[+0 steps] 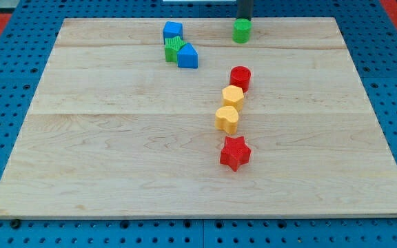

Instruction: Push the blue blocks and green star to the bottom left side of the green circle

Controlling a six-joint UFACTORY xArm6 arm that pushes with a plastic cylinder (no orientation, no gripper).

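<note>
Blue blocks and green star form a tight cluster near the view's top, left of centre: one blue block (173, 30) above, the green star (174, 49) in the middle, and a second blue block (187, 56) touching the star on its lower right. Green circle (242, 31) stands apart to the cluster's right, close to the top edge of the tabletop (102, 158). My tip (244, 18) sits just behind the green circle, at its upper side; contact cannot be told. Further down, a red cylinder (240, 78), two yellow blocks (233, 96) (227, 118) and a red star (235, 153) run in a line toward the view's bottom. No jaws exist on this rod.
</note>
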